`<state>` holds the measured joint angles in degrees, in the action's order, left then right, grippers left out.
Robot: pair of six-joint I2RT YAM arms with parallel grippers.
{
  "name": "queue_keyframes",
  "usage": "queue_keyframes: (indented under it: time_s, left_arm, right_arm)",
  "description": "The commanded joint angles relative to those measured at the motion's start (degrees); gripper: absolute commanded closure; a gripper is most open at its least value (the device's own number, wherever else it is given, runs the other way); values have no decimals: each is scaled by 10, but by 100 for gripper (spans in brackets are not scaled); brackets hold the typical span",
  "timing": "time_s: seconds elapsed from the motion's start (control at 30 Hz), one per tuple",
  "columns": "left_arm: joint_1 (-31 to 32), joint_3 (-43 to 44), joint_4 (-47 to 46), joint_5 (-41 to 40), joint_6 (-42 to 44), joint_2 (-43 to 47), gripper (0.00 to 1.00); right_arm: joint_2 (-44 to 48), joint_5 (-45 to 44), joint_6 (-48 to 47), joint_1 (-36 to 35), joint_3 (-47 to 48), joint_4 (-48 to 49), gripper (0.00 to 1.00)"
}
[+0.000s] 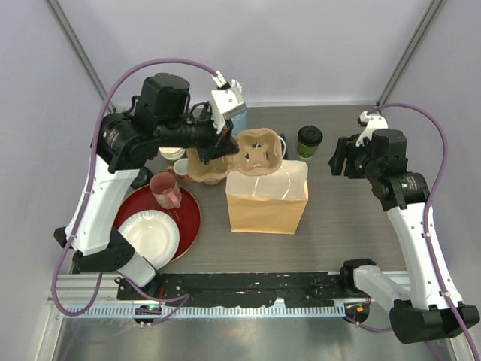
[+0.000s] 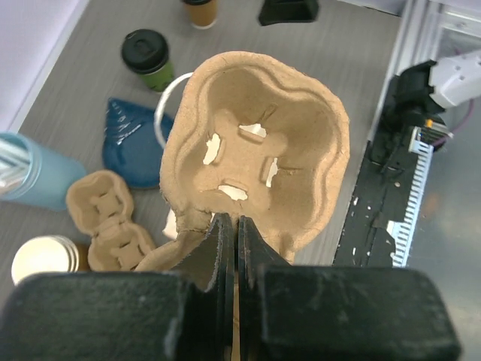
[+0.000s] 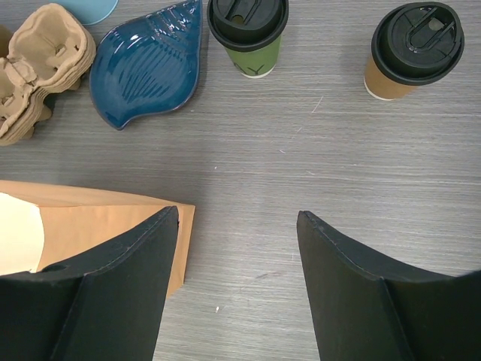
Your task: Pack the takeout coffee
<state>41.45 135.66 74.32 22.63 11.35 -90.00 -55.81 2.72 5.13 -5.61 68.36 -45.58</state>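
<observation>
Grips a pulp carrier [image 2: 316, 150] by its rim in the left claw [image 2: 229, 226], jaws pressed almost together on the thin wall. Holds it tilted over the open mouth of the paper bag [image 1: 267, 207], most likely to lower it in as a base before any cup follows. Pinches at the edge rather than across a pocket, which leaves the pockets free.

Hangs the right claw [image 3: 237, 214] wide and empty above the surface [image 3: 301, 150], just beside the bag's corner and facing the coffees. Looks placed for a pick once the carrier is seated.

Finds both takeout coffees outside the bag, upright on the surface with black lids on: green cup [image 3: 248, 34] and brown cup [image 3: 415, 49], apart from each other and beyond the right claw.

Shows nothing in the held carrier's pockets, only cross-cut slits in the floor. Shows a pale inner wall at the bag's mouth; cannot tell what, if anything, lies lower down. Shows spare carriers [image 3: 37, 68] nested in a stack next to an empty blue dish [image 3: 150, 64]. Bears, on the red plate [image 1: 192, 218], a white dish [image 1: 149, 237] and a pink mug [image 1: 165, 189].
</observation>
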Motion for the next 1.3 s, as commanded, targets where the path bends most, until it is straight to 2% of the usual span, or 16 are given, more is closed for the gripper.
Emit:
queue_keyframes:
  time_s: [0.0, 0.2, 0.27, 0.3, 0.43, 0.47, 0.5, 0.53, 0.6, 0.7, 0.77, 0.83, 1.0, 1.1, 1.13, 1.27]
  left_arm:
    - [26, 14, 1, 46, 28, -11, 100]
    - [28, 71, -19, 47, 37, -61, 100]
    - [28, 86, -23, 43, 35, -69, 100]
    - [28, 84, -33, 38, 32, -68, 100]
    - [28, 75, -54, 12, 22, -58, 100]
    - [28, 75, -56, 8, 19, -57, 100]
    - [28, 75, -59, 5, 16, -55, 100]
    - [28, 75, -59, 4, 13, -55, 100]
    - [28, 74, -59, 8, 9, -55, 100]
    - [28, 73, -59, 7, -4, -56, 100]
    - [27, 73, -61, 0, -10, -60, 100]
    - [27, 73, -65, 6, -17, -63, 100]
    - [28, 73, -66, 16, -28, -73, 100]
    - [27, 73, -65, 17, -34, -76, 100]
    - [28, 73, -66, 19, -34, -77, 100]
    - [27, 67, -61, 29, -38, -77, 100]
  right_arm:
    - [18, 1, 5, -1, 19, 3, 30]
    - [26, -3, 9, 0, 20, -7, 30]
    - [33, 25, 8, 0, 26, -8, 32]
    - [52, 99, 0, -1, 26, 8, 33]
    - [110, 245, -20, 0, 25, 76, 33]
    - [114, 278, -28, 0, 27, 87, 30]
    - [110, 368, -34, 0, 27, 112, 29]
    - [104, 415, -31, -1, 26, 125, 29]
    - [88, 507, 0, -1, 18, 170, 29]
    - [74, 501, -18, -2, 8, 161, 29]
    - [94, 525, 40, -9, -49, 277, 27]
    - [96, 513, 72, -28, -82, 319, 27]
    - [75, 453, 37, -97, -87, 312, 31]
    - [48, 435, 16, -141, -82, 294, 38]
    - [41, 436, 9, -146, -80, 278, 47]
    - [48, 447, -49, -151, -78, 235, 67]
